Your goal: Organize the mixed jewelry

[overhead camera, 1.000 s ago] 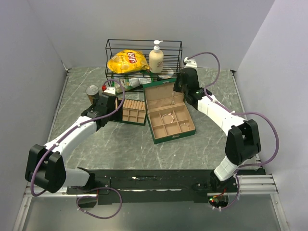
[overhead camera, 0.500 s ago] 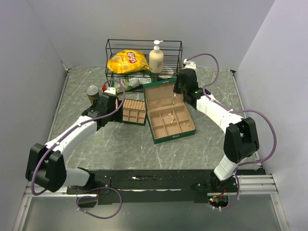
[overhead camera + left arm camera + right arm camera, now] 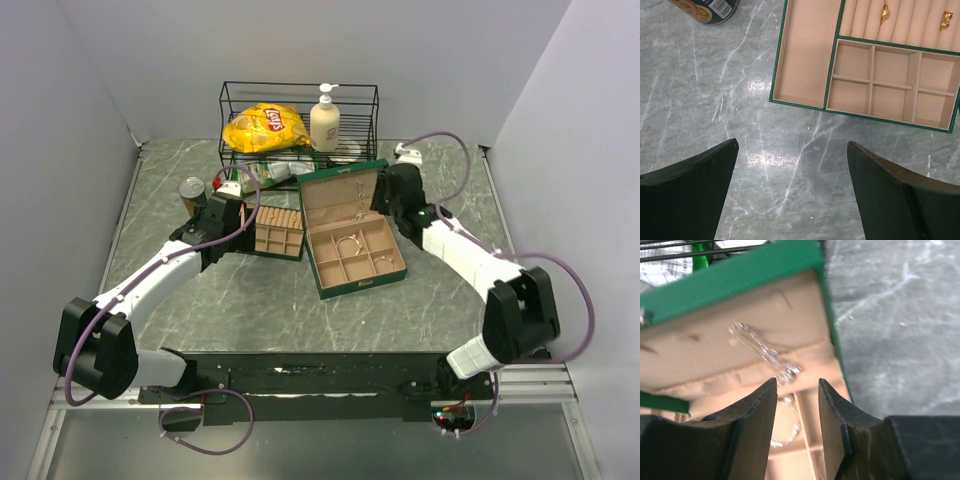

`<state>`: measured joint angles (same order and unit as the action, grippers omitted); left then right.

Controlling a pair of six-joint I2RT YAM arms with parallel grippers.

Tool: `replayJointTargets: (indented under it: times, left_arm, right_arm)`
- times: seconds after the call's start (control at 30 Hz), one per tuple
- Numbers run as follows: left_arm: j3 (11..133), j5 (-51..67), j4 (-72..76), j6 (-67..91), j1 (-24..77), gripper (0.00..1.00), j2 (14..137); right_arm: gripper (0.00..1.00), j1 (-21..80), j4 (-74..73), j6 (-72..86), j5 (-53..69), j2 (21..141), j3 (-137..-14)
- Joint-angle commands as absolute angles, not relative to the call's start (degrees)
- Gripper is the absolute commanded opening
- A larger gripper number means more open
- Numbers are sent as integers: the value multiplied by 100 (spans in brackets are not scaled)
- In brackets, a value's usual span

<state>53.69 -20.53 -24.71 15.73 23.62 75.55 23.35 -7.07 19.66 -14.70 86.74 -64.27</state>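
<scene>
While left gripper (image 3: 792,144) and right gripper (image 3: 796,380) gape empty, a pale chain (image 3: 767,354) lies against the green box (image 3: 740,275) lid, silver hoops (image 3: 348,243) in its compartments, gold rings (image 3: 884,12) in the tray (image 3: 805,55), on the marble table (image 3: 715,90).

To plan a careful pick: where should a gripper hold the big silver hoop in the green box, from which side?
Probably from above: the big silver hoop lies flat in a walled compartment of the green box, so sides are blocked. Pinch across its thin wire at one arc.
</scene>
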Motion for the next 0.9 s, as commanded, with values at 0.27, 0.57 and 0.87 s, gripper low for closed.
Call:
replayJointTargets:
  times: [0.27,0.57,0.87]
  left_arm:
    - [5528,-1863,-2355,1538,2391,96,7304]
    - [5528,-1881,-2364,1547,2399,96,7260]
    - [5511,-1872,-2364,1547,2417,96,7207]
  right_arm:
    - [48,1846,-817,2276,-1371,7813,-5222]
    - [48,1705,-1098,2197,-1012,8348,-5053]
    - [41,1608,-1467,2153,-712,8859,-5080]
